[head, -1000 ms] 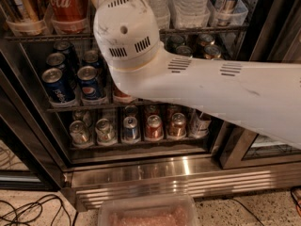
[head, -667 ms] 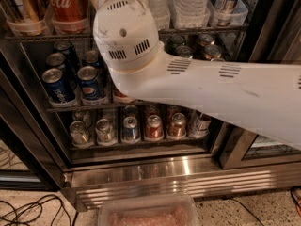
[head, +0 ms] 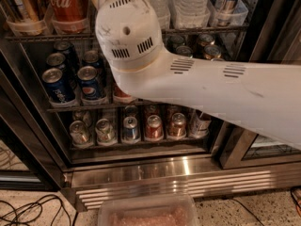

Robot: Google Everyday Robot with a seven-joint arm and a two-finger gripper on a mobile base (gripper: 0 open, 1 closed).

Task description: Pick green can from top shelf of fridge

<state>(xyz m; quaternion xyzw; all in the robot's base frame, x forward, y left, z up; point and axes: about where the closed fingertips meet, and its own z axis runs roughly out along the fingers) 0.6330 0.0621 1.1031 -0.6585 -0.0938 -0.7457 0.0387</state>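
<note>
My white arm (head: pixel 202 88) reaches from the right across the open fridge (head: pixel 164 175), and its round vented housing (head: pixel 127 32) covers the middle of the top shelf (head: pixel 37 36). The gripper is out of view, past that housing at the frame's top edge. The green can is hidden behind the arm. On the top shelf a red Coca-Cola can (head: pixel 66 4) stands in a clear tub (head: pixel 70 26) just left of the housing. Another tub (head: pixel 26 27) further left holds a gold-striped can.
Water bottles (head: pixel 188 1) in clear tubs stand at the top right. Blue Pepsi cans (head: pixel 56 86) stand at the left of the middle rack and short mixed cans (head: pixel 153 126) fill the lower one. A clear plastic box (head: pixel 148 213) and black cables (head: pixel 28 211) lie on the floor in front.
</note>
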